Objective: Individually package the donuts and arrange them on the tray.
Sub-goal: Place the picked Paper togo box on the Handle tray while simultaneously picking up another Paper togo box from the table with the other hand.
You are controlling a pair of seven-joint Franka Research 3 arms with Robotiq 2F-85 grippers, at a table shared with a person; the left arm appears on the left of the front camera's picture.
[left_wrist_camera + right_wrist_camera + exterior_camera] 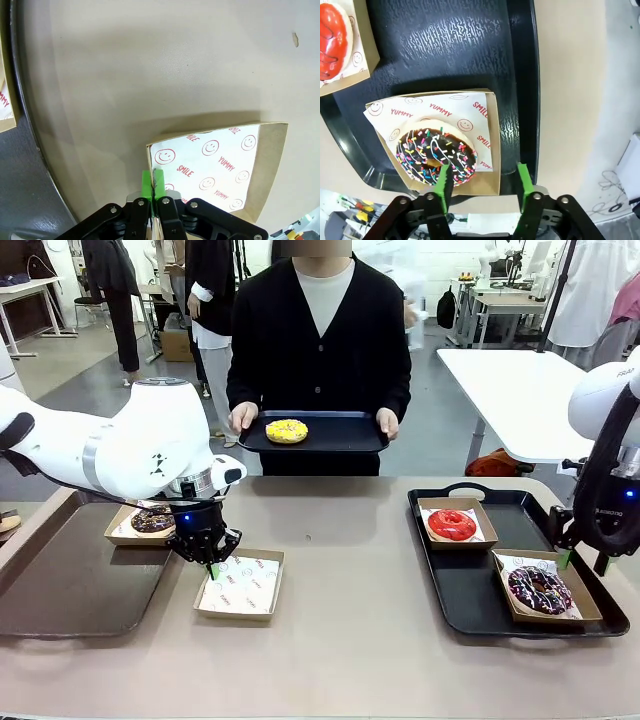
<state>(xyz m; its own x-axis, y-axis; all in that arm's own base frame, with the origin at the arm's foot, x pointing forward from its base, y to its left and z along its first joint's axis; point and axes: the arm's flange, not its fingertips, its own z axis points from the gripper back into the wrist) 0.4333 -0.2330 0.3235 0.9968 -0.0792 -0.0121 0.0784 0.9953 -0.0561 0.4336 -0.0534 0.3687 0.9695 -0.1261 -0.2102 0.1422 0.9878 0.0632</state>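
Front view: my left gripper (212,562), pinched shut on the empty box's (240,585) left rim, sits nearer the person's yellow donut (286,430) than my half-open, empty right gripper (582,562).

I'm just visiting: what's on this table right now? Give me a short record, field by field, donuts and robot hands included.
left gripper: shut on the left wall of the empty box on the table
right gripper: open, above the sprinkled donut, holding nothing
black tray: two boxes, one with the red donut, one with the sprinkled donut
brown tray: a box with a brown donut at its far edge
person: holds a dark tray with the yellow donut, not boxed
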